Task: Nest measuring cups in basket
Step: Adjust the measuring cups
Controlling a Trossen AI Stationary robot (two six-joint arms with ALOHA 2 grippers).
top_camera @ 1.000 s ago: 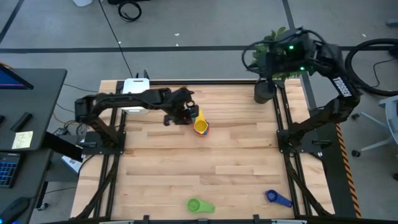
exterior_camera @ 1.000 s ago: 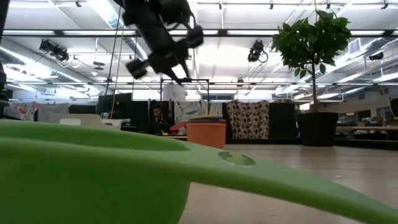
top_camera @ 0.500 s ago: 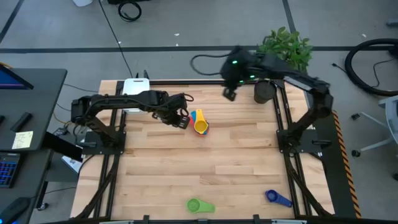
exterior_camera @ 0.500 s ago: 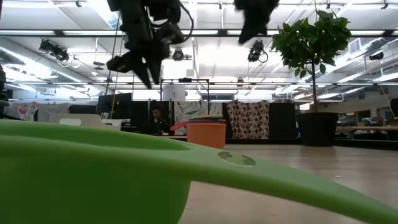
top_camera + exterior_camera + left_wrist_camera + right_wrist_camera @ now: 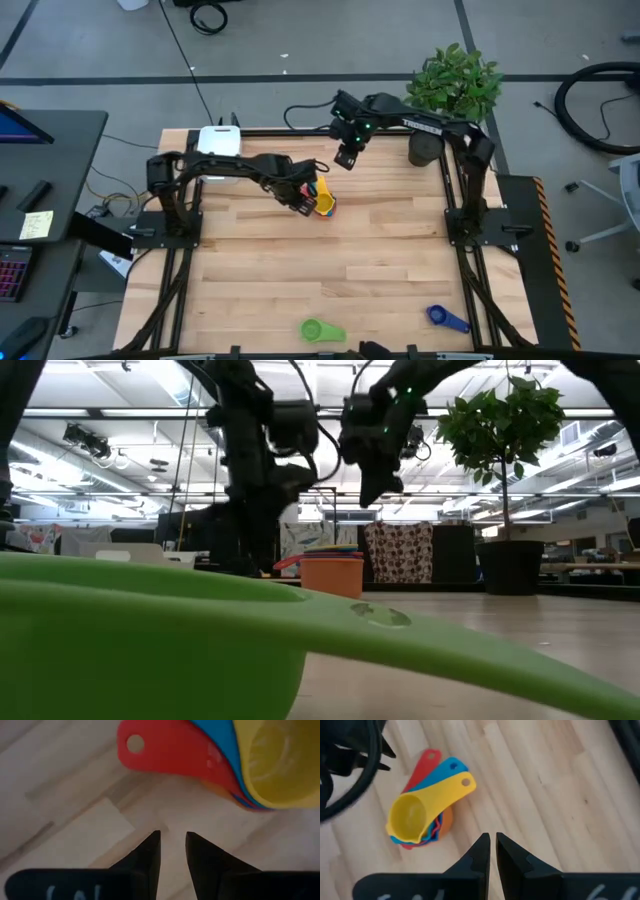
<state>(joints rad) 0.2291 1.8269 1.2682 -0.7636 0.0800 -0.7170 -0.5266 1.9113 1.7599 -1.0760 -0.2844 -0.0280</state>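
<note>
A nested stack of measuring cups [image 5: 323,200] stands on the far middle of the table, with the yellow cup [image 5: 412,820] on top and red [image 5: 150,745] and light blue [image 5: 442,770] handles fanned out. My left gripper [image 5: 172,837] points down just left of the red handle, narrowly open with nothing between its fingers. My right gripper [image 5: 492,837] hovers shut above and beyond the stack [image 5: 347,158]. A green cup [image 5: 322,330] and a dark blue cup [image 5: 447,318] lie at the near edge. The white basket [image 5: 218,140] sits at the far left corner.
A dark pot with a plant [image 5: 425,148] stands at the far right corner. The green cup [image 5: 150,640] fills the foreground of the low view and hides the table behind it. Bare wood stretches across the table's middle.
My left gripper has sunk toward the table beside the stack and rolled about its own axis. My right gripper has swung from the far right corner by the plant toward the left and down, coming above the stack, and has rolled too. The cups have not moved.
</note>
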